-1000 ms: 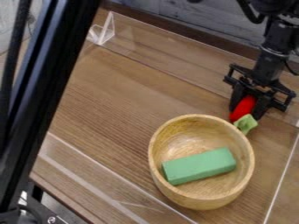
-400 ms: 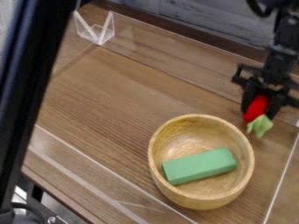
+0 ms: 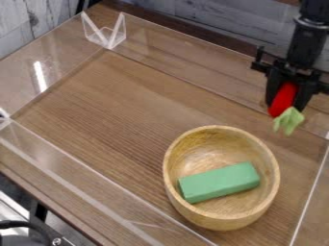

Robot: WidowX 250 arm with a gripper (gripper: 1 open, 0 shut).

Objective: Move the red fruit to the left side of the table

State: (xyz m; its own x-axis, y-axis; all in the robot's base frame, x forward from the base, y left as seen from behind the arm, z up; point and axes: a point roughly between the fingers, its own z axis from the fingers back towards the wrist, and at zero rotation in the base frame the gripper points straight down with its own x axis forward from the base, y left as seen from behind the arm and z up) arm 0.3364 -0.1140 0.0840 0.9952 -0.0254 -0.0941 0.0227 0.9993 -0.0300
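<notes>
The red fruit (image 3: 286, 104) is a small glossy red toy with a light green leafy cap pointing down and to the right. It hangs above the wood-grain table (image 3: 129, 106) at the far right, clear of the surface. My black gripper (image 3: 287, 88) comes straight down from the top right and is shut on the red fruit, its fingers on either side of the red body. The fruit's upper part is hidden between the fingers.
A wooden bowl (image 3: 188, 154) sits at the lower right, just below the gripper, with a green rectangular block (image 3: 218, 182) lying in it. Low clear acrylic walls (image 3: 103, 31) border the table.
The gripper has risen with the red fruit, lifting it off the table beside the bowl. The dark bar that crossed the left of the view is gone.
</notes>
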